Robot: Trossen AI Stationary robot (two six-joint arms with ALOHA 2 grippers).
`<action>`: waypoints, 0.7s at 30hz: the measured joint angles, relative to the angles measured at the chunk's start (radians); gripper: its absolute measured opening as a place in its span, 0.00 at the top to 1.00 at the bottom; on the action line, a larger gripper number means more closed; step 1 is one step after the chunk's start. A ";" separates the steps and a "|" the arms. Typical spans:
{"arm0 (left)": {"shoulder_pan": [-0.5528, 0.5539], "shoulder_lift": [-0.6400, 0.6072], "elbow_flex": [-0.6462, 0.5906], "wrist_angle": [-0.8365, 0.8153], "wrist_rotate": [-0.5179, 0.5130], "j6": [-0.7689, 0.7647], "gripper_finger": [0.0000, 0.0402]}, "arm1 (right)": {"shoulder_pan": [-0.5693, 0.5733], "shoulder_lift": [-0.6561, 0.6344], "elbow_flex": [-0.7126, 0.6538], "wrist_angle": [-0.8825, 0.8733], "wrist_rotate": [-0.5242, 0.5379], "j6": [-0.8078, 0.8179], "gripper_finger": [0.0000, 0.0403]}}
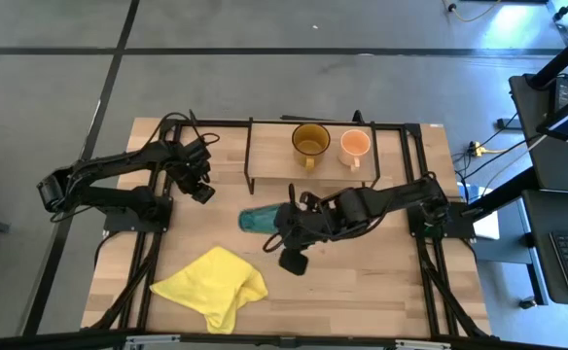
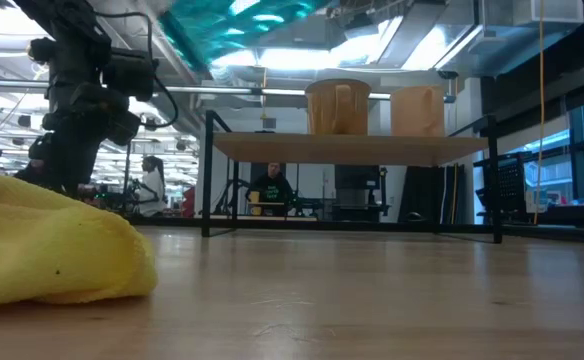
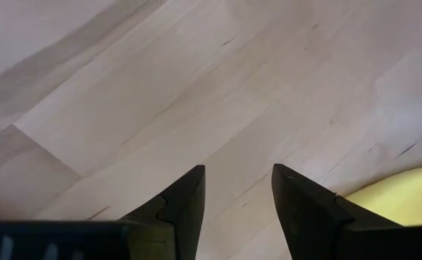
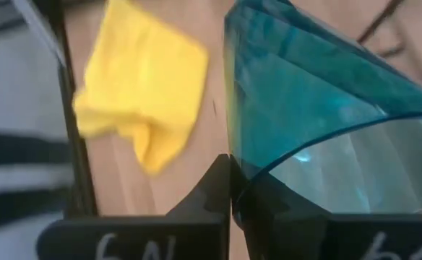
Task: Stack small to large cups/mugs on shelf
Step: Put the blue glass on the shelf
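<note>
Left gripper hovers over bare table at the left, fingers part open, holding nothing. Centre: right gripper carries the tumbler clear of the table, lying nearly on its side; its fingers are pinched narrow on the rim wall, one inside and one outside. The tumbler is probably light, stiff and smooth-walled, so a rim pinch is likely to slip or swing if tilted further; a hold lower on the wall would seem steadier. Right, on the shelf: amber mug and, just beside it, orange mug, both upright. Cloth lies apart, near the front edge.
</note>
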 joint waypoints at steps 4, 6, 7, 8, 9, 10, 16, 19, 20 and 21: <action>0.000 0.003 0.000 0.000 0.001 -0.002 0.62 | -0.001 0.000 0.002 -0.097 -0.113 -0.026 0.96; 0.000 0.004 0.000 0.000 0.003 -0.017 0.62 | 0.000 0.002 0.002 -0.163 -0.160 -0.032 0.96; 0.000 0.004 0.000 0.000 0.007 -0.025 0.62 | 0.000 0.003 0.002 -0.189 -0.171 -0.040 0.96; -0.001 0.007 0.000 0.002 0.012 -0.027 0.62 | 0.000 0.003 0.002 -0.213 -0.182 -0.048 0.96; -0.005 0.009 0.000 0.005 0.020 -0.032 0.62 | 0.000 0.003 0.002 -0.235 -0.185 -0.050 0.96; -0.009 0.009 0.000 0.004 0.028 -0.046 0.62 | 0.000 0.003 0.002 -0.252 -0.184 -0.050 0.96; -0.097 0.015 0.000 0.099 0.063 -0.132 0.62 | -0.001 0.004 -0.006 -0.279 -0.218 -0.074 0.96; -0.171 0.015 0.000 0.200 0.060 -0.206 0.62 | -0.001 0.014 -0.015 -0.278 -0.255 -0.074 0.96; -0.195 0.015 0.000 0.237 0.061 -0.230 0.62 | 0.000 0.015 -0.026 -0.278 -0.266 -0.074 0.96; -0.219 0.015 0.000 0.274 0.059 -0.254 0.62 | 0.000 0.015 -0.039 -0.279 -0.282 -0.073 0.96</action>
